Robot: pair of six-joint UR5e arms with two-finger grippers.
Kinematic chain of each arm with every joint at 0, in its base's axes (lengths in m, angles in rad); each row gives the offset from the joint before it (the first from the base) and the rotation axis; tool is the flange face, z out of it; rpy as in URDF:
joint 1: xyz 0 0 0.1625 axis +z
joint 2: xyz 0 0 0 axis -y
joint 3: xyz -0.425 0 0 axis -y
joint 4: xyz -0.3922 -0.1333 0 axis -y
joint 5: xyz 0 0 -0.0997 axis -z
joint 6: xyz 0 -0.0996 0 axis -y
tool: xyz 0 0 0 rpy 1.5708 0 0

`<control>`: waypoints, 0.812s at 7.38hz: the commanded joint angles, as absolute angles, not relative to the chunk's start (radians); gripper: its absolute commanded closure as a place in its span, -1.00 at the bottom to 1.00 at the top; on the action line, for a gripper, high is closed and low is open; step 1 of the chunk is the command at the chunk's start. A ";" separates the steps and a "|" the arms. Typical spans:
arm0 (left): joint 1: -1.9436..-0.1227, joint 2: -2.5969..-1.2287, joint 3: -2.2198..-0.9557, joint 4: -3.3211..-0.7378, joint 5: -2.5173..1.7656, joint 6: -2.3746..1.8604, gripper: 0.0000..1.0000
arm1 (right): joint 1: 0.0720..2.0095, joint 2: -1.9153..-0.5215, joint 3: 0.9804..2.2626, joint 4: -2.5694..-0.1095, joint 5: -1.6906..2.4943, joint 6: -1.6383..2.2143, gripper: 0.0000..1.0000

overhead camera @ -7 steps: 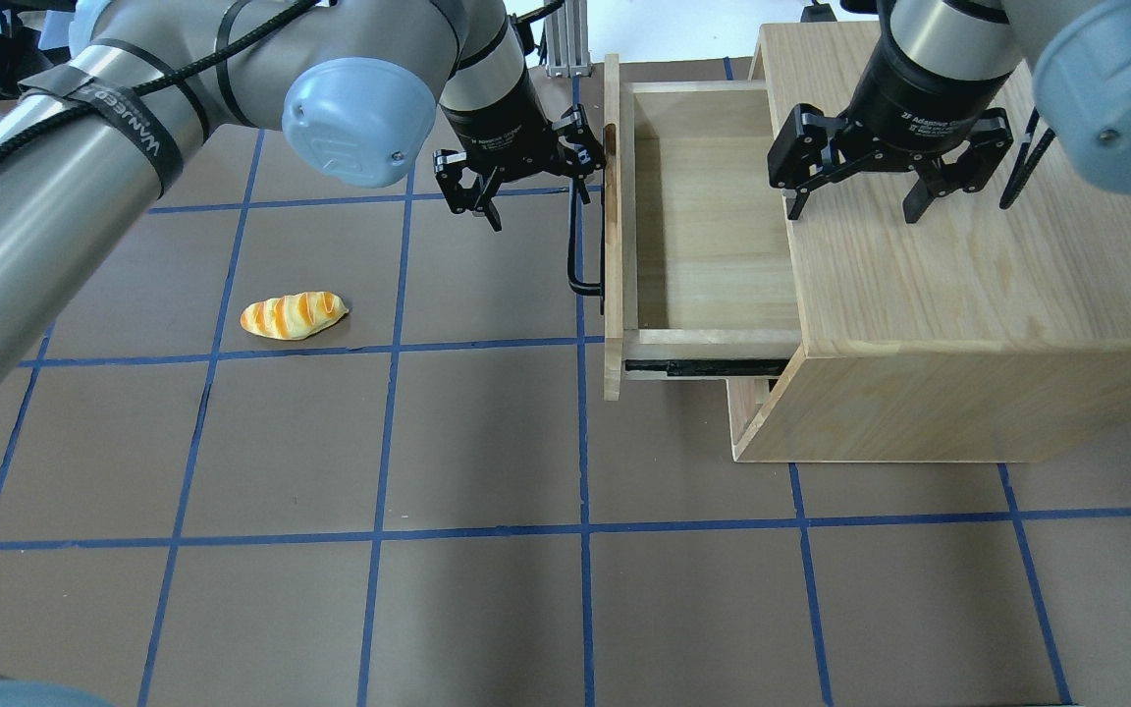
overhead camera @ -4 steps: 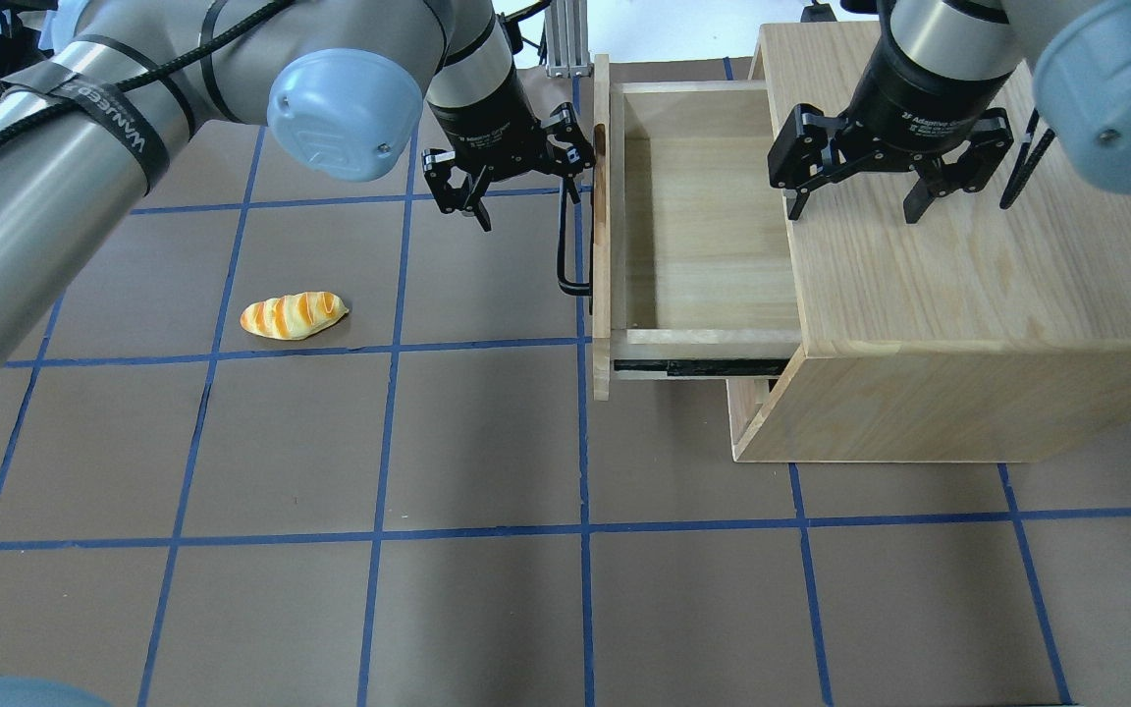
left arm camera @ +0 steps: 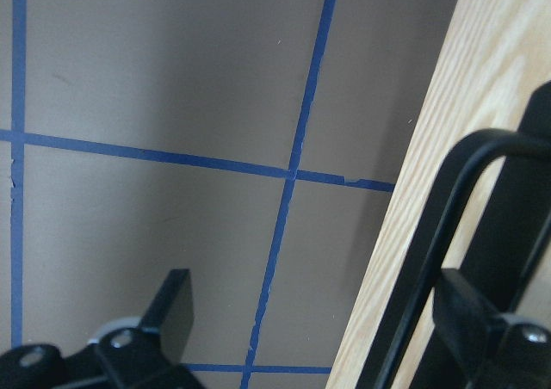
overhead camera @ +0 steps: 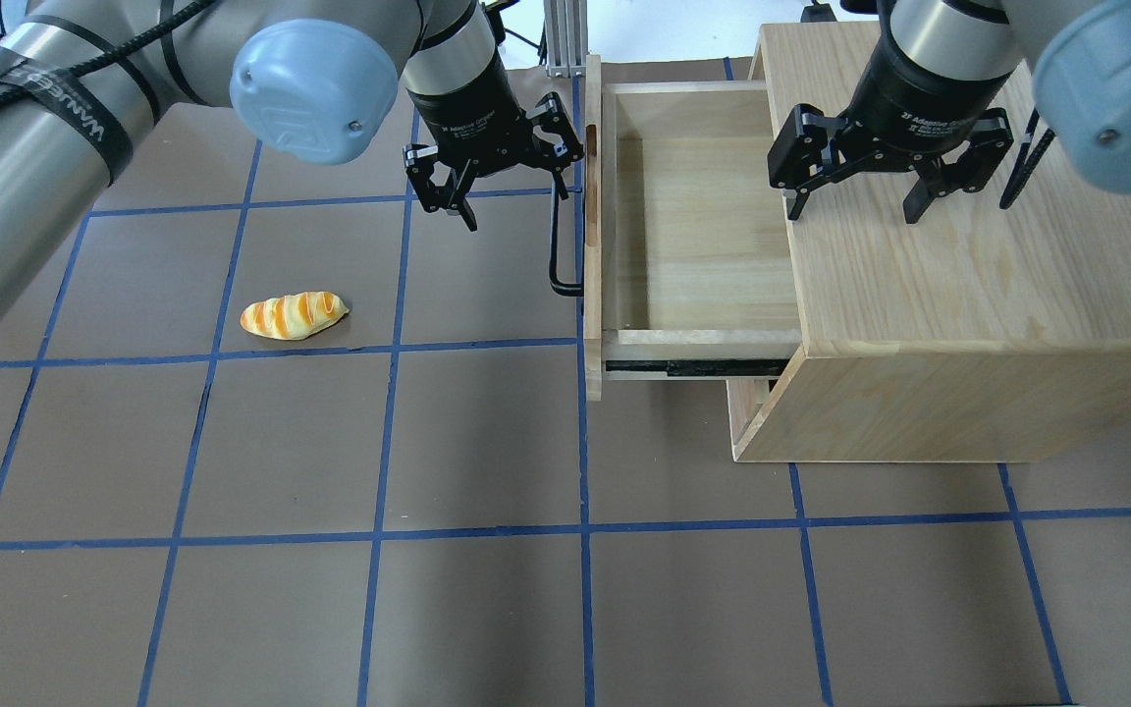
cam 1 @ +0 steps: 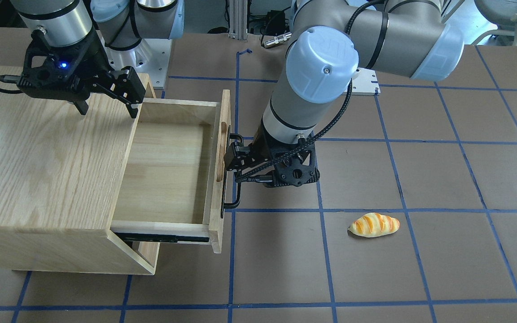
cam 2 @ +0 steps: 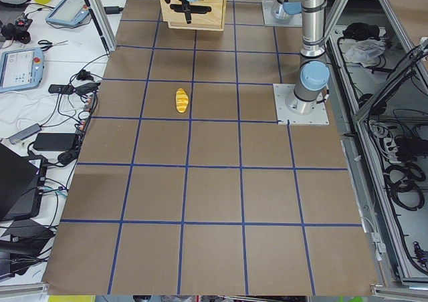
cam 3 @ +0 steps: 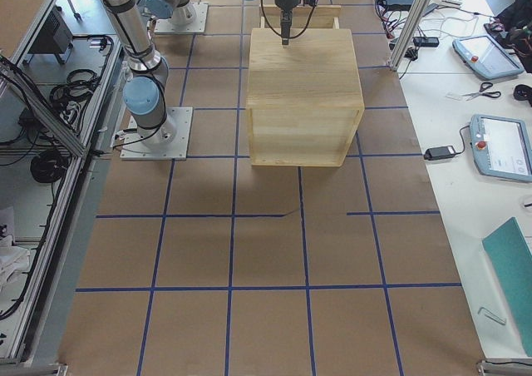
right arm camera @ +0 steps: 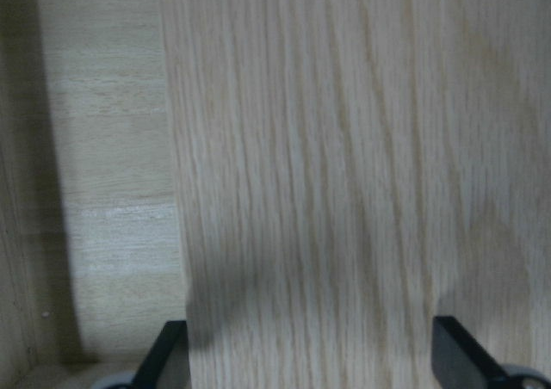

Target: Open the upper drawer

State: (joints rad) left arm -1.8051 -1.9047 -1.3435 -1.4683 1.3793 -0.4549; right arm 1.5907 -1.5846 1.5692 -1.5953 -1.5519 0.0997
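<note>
The upper drawer [overhead camera: 703,226] of the light-wood cabinet [overhead camera: 968,275] stands pulled far out and is empty inside [cam 1: 168,170]. Its black bar handle [overhead camera: 554,245] runs along the drawer front and also shows in the front view [cam 1: 227,188]. My left gripper [overhead camera: 511,182] is open. One finger sits in the gap between the handle [left arm camera: 430,234] and the drawer front, and the other finger [left arm camera: 168,307] hangs over the table. My right gripper [overhead camera: 855,208] is open and empty just above the cabinet top [cam 1: 38,157], near the edge over the drawer.
A toy bread loaf [overhead camera: 293,315] lies on the brown table to the left of the drawer; it also shows in the front view [cam 1: 374,224]. Blue tape lines grid the table. The open drawer juts out over the table.
My left gripper has moved left, away from the cabinet, and the drawer has slid farther out with it. The right gripper has not moved.
</note>
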 commanded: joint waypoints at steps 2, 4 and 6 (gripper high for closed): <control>-1.790 -1.862 -1.258 -1.557 1.425 -0.448 -1.00 | 1.591 -1.585 1.569 -1.595 -1.551 0.100 -1.00; -1.734 -1.821 -1.250 -1.608 1.480 -0.282 -1.00 | 1.591 -1.585 1.569 -1.595 -1.552 0.100 -1.00; -1.668 -1.789 -1.276 -1.634 1.517 -0.184 -1.00 | 1.591 -1.585 1.569 -1.595 -1.551 0.100 -1.00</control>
